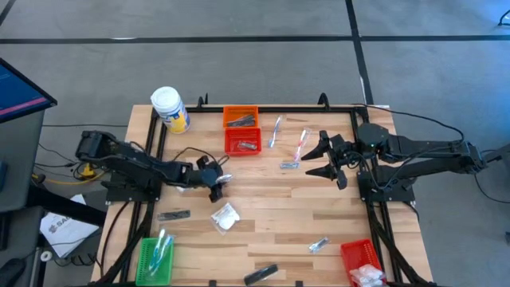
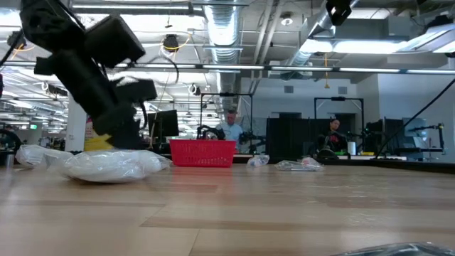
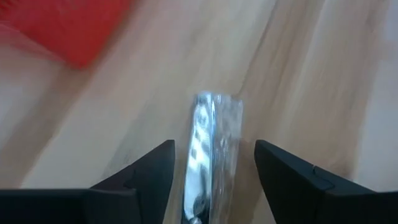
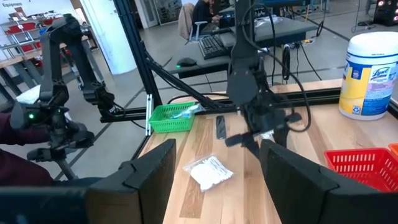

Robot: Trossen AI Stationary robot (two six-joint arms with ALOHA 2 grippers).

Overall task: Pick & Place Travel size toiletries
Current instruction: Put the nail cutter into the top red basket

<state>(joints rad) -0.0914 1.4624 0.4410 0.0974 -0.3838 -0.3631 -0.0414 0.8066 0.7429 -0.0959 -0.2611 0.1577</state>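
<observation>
A silver foil sachet [image 3: 216, 118] lies on the wooden table between the two fingers of my left gripper [image 3: 214, 146], which is open and slants down over it, left of the table's middle [image 1: 218, 183]. There is a gap on each side of the sachet. My right gripper [image 1: 323, 159] hangs open above the table's right half with nothing in it. Other toiletries lie loose: a white packet [image 1: 225, 217], two dark tubes [image 1: 174, 214] [image 1: 260, 274], foil sachets [image 1: 288, 165] [image 1: 319, 244] and clear sticks [image 1: 276, 130] [image 1: 301, 143].
At the far edge stand an orange basket [image 1: 241, 117] and a red basket [image 1: 243, 143], with a white jar [image 1: 170, 109] at the far left corner. A green basket [image 1: 155, 259] sits at the near left and a red basket [image 1: 362, 261] at the near right. People sit beyond the table.
</observation>
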